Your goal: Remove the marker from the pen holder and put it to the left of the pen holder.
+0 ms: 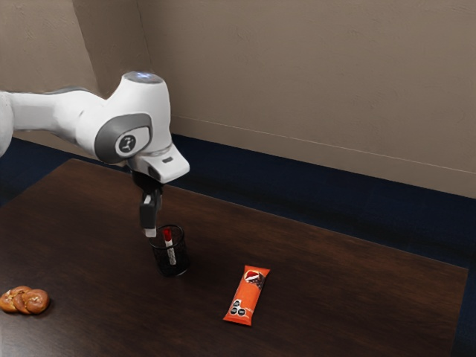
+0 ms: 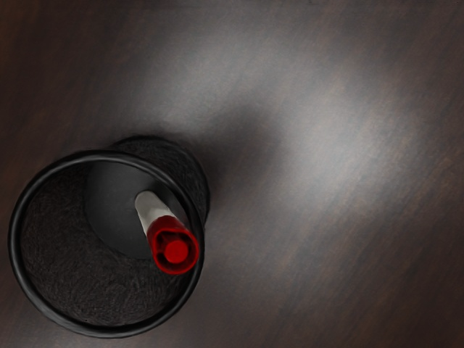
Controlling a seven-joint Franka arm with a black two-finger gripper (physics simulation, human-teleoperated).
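Note:
In the exterior view my gripper (image 1: 151, 230) points down at the rim of the black pen holder (image 1: 178, 268), on its side toward the exterior view's left. It hides a little of that rim. The marker (image 1: 169, 245), white with a red end, stands tilted inside the holder, red end up. From above, in the wrist view, the round pen holder (image 2: 54, 250) holds the marker (image 2: 172, 246), which leans toward the rim with its red end near it. Whether the gripper is open or shut cannot be told.
An orange snack packet (image 1: 248, 296) lies on the dark wooden table (image 1: 357, 290), toward the exterior view's right from the holder. A braided bread roll (image 1: 25, 300) rests near the exterior view's left edge. A wall (image 1: 312, 97) rises beyond the table.

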